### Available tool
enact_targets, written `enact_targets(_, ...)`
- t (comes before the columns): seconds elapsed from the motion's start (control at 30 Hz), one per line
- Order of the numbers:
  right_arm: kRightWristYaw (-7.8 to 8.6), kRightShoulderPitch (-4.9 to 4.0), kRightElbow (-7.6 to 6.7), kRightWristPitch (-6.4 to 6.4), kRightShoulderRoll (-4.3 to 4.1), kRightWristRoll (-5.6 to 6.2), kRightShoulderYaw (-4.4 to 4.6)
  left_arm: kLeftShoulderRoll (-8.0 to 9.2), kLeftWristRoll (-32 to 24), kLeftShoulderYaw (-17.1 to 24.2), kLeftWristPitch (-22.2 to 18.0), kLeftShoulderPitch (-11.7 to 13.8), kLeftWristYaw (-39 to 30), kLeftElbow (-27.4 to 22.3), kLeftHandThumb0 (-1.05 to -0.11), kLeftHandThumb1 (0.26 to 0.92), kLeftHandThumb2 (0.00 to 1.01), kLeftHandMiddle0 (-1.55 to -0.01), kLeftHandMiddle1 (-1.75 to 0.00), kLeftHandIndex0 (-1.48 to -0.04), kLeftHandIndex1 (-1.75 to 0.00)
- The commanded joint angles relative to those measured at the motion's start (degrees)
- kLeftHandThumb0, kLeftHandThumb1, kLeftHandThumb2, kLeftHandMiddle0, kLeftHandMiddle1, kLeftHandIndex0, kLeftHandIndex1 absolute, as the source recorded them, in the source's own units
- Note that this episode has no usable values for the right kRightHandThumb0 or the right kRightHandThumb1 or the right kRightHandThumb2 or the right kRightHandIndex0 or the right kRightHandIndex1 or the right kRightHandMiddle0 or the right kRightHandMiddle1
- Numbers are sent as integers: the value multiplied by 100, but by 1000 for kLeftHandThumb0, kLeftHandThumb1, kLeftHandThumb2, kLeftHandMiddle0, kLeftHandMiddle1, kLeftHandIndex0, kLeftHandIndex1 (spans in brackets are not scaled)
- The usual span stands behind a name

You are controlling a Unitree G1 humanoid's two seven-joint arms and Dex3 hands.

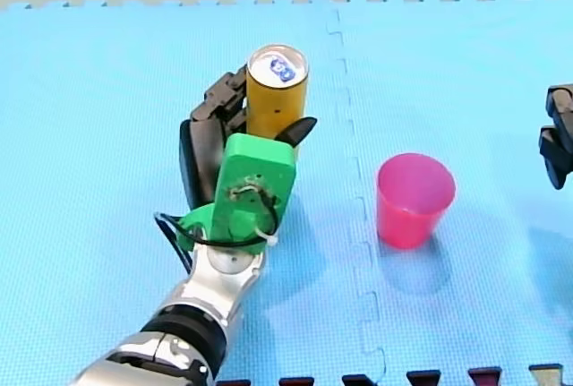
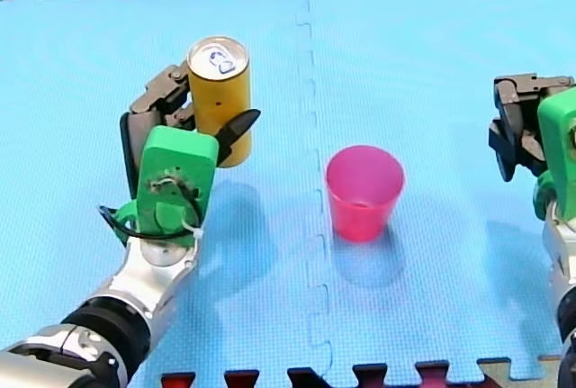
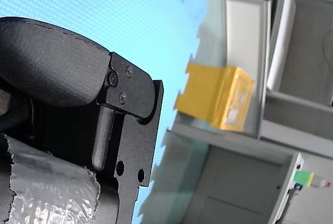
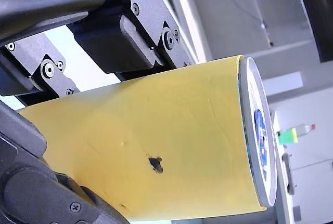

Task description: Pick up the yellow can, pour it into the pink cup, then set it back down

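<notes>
Left hand (image 1: 204,149) is clenched around the yellow cylindrical metal can (image 1: 276,95), to the left of the pink plastic cup (image 1: 412,200). The fingers wrap the side of the can facing away from the cup, and the thumb presses the side facing the cup. The can is upright, with its silver lid (image 1: 277,67) level. Its base is clear of the blue foam puzzle mat (image 1: 107,90).

The second wrist view shows the black fingers (image 4: 130,37) bearing on the can wall at mid-height, with no gap visible. The grip looks seated.

The cup stands upright on the mat, mouth open, well apart from the can. A seam in the mat runs between them.

Right hand (image 2: 517,127) is on the far side of the cup from the can and holds nothing. Whether it is released or clenched cannot be told.

Judged step: lift and carry toward the cup, with the pour not yet begun.

To do it well:
- Raise the can straight up and keep the lid level until the can is higher than the cup's rim.
- Carry it across so that the lid edge nearest the cup arrives over the mouth, not over the rim.
- Tilt by rolling the wrist toward the cup, slowly. The cup looks light and would likely tip if nudged.
- Keep the thumb clear of the cup's rim.
- Avoid squeezing harder. The thin wall may dent.
</notes>
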Motion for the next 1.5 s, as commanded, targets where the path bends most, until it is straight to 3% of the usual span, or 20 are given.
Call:
enact_targets(0.0, 10, -31, 6, 25, -43, 18, -16, -37, -93, 107, -70, 14, -63, -43, -406, 836, 6, -1270, -20, -1130, 0)
enact_targets(0.2, -2, -27, 11, 27, -43, 4, -8, -137, -402, 390, -118, 81, -479, -63, -404, 842, 4, -1270, -15, -1131, 0)
enact_targets(0.37, -2, -31, 20, 36, -35, -2, -2, -122, -449, 468, -152, 138, -630, -71, -400, 845, 3, -1270, -11, -1131, 0)
enact_targets(0.57, 23, -20, 20, 20, -41, 5, -6, 138, -314, 427, -355, 400, -824, -83, -395, 848, 2, -1271, -9, -1125, 0)
enact_targets(0.8, 67, -21, 31, 23, -73, 19, -32, 291, -247, 431, -529, 596, -853, -84, -377, 847, 0, -1276, -9, -1121, 0)
enact_targets(1.23, 92, -34, 53, 29, -83, 4, -37, 604, 761, -194, -479, 766, 497, -70, -377, 843, 0, -1252, 0, -1093, 0)
enact_targets(1.47, 133, -42, 61, 35, -106, 16, -50, 659, 1069, -461, -368, 798, 908, -33, -383, 839, 0, -1252, -1, -1094, -1)
